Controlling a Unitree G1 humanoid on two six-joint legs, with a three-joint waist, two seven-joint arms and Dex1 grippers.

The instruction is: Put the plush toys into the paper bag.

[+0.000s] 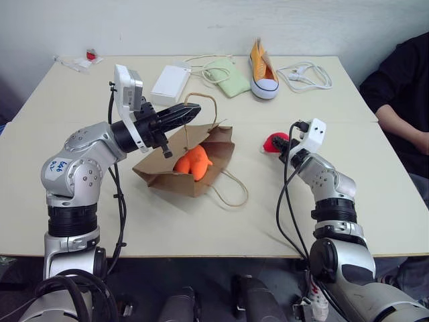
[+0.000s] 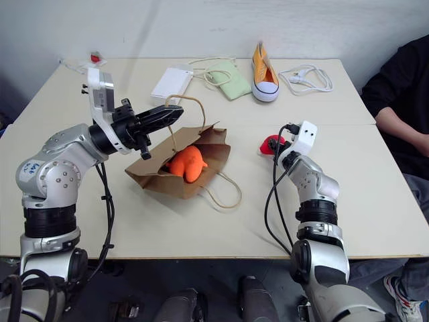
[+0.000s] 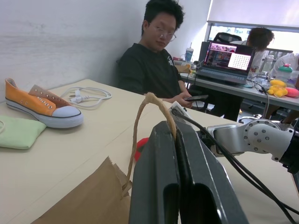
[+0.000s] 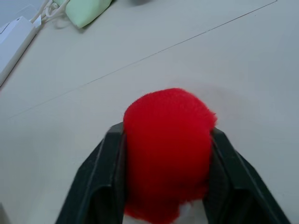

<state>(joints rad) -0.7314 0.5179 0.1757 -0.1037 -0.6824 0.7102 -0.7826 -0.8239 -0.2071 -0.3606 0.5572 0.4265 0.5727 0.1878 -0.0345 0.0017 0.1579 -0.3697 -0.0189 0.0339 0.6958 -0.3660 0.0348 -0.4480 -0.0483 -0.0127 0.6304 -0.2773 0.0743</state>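
Right wrist view: right hand [image 4: 163,186] clamps red toy [image 4: 166,149]; orange toy [image 1: 193,163] already bagged, left hand [image 1: 179,115] pinching bag [image 1: 181,176] handle [image 3: 142,135].

left pincer [image 1: 190,111] clamped, right pincer [image 4: 163,154] gripping

A brown kraft paper bag [image 1: 186,176] with tan cord handles lies on a pale beige worktop [image 1: 201,221], a bright orange plush toy [image 1: 193,163] showing inside its mouth. A plain red plush toy [image 4: 167,147] with a touch of white at its base sits between the black fingers [image 4: 100,182] of the right pincer [image 4: 164,186]. The left pincer [image 1: 179,115] is also black, on a silver-grey arm. At the worktop's far side are a white box [image 1: 170,83], a pale green pouch [image 1: 226,76], an orange sneaker [image 1: 263,70] with a white toe and sole, and a coiled white cable [image 1: 305,75]. A person's sleeve [image 1: 402,80] is black.
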